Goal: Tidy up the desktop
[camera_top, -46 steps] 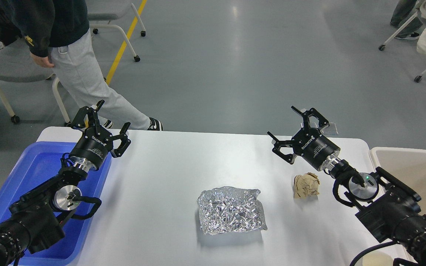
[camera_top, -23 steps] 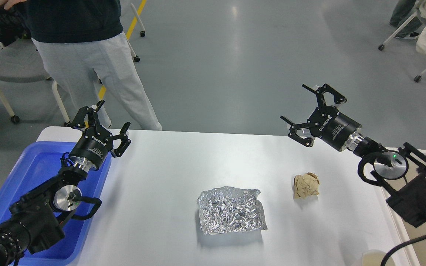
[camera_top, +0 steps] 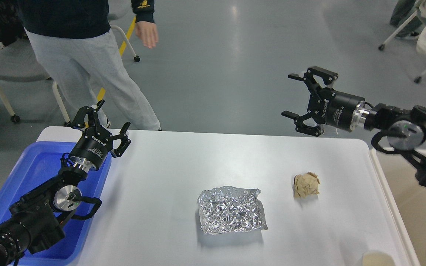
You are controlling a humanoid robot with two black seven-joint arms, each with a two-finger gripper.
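desktop (camera_top: 154, 177) | white, smooth, rounded corners | flat | fills the lower view

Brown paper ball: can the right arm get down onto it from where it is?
Probably yes. The right gripper is open, raised beyond the desktop; nothing lies between it and the brown paper ball.

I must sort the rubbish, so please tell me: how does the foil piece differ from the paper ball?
The foil piece is silver, shiny and lies rather flat; the paper ball is tan, matt and rounded. The foil piece is clearly larger. Both are crumpled and rest on the desktop, apart from each other and from both tools.
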